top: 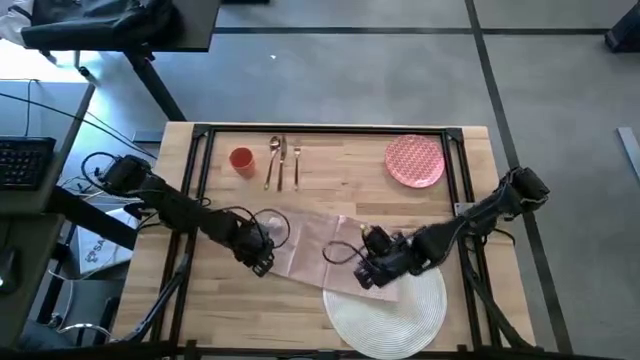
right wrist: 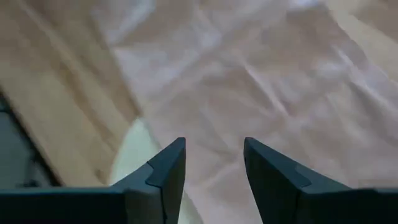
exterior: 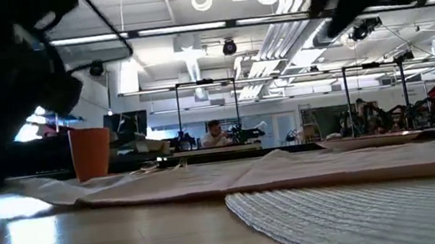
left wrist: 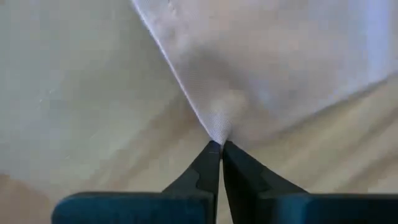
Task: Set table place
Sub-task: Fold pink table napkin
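The beige-pink napkin (top: 318,248) lies spread on the wooden table (top: 330,170), its near right part over the far edge of the round white placemat (top: 385,312). My left gripper (top: 262,266) is shut on the napkin's near left corner. My right gripper (top: 368,280) stands open over the napkin's near right end, above the placemat's edge. The pink plate (top: 415,160), the gold cutlery (top: 283,160) and the orange-red cup (top: 241,160) rest along the far side. My left gripper pinches the napkin's near left corner (left wrist: 216,132) between its two fingertips. Only the tip of the corner is between them. The cloth spreads away from the fingers and lies on the table.
Black frame rails (top: 330,130) run along the table's far side and down both sides. Bare wood lies at the near left. A dark desk with a keyboard (top: 22,160) stands left of the table.
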Tool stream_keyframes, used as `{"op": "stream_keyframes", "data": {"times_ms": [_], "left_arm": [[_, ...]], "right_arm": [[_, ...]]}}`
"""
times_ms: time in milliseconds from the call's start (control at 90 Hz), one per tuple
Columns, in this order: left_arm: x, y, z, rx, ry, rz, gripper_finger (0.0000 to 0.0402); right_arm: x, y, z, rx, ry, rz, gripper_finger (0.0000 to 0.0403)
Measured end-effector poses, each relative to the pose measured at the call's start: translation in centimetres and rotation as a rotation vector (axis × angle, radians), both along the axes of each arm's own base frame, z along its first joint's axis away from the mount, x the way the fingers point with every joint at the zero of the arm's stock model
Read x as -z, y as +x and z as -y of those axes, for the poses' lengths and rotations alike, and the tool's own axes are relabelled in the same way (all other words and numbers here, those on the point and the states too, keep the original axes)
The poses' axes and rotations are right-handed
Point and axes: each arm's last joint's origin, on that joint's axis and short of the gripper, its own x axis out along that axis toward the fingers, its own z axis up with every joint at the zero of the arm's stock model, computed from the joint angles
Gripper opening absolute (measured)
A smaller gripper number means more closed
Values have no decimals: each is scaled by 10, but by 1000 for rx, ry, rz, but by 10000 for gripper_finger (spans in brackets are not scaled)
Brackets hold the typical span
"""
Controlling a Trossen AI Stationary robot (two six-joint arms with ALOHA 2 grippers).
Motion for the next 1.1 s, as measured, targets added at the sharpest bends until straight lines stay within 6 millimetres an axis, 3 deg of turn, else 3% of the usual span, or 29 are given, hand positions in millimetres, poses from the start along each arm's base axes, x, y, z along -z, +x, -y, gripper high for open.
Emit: {"op": "stream_keyframes", "data": {"times_ms": [378, 578, 867, 1100], "left_arm": [[-31, -25, -19, 11, 121, 50, 0], [-38, -21, -19, -14, 150, 160, 0], [-53, 1, -6, 154, 145, 468, 0], [-53, 8, 1, 199, 156, 542, 0]], "right_arm": [[-39, 61, 123, -204, -41, 240, 142], [-48, 102, 164, -324, -100, 224, 142], [-32, 171, 216, -497, -105, 80, 142], [14, 212, 239, -735, -163, 120, 142]]}}
